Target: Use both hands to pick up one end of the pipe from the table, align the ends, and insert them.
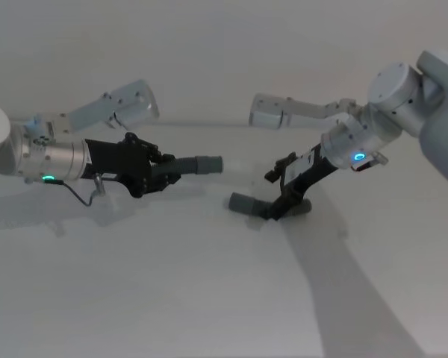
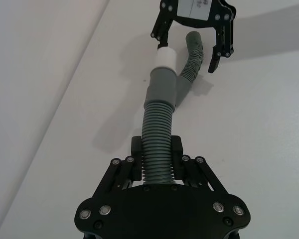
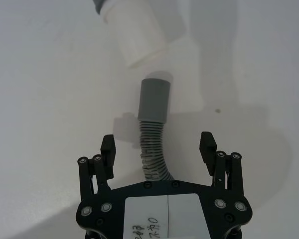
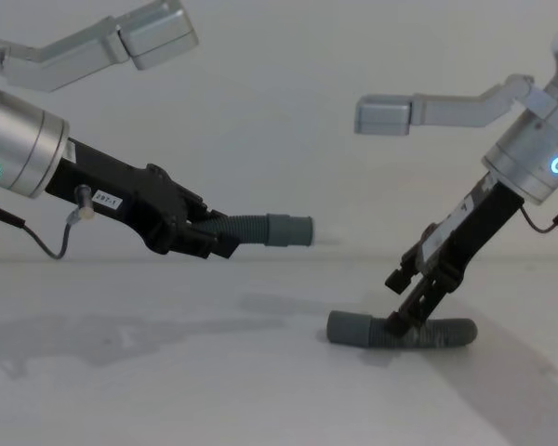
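left claw (image 1: pixel 172 170) tight around first hose (image 1: pixel 203 164), right claw (image 1: pixel 284 208) wide astride second hose (image 1: pixel 243 203)

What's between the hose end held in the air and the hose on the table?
Nothing: in the chest view, air and bare table separate the cuff held by the left gripper from the lying hose under the right gripper.

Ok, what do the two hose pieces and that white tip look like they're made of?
Held hose, in the left gripper: ribbed, bending, matte grey, likely flexible plastic or rubber; its cuff smooth, stiffer-looking plastic. White tip: smooth, probably rigid plastic. Other hose, on the table inside the open right gripper: same look.
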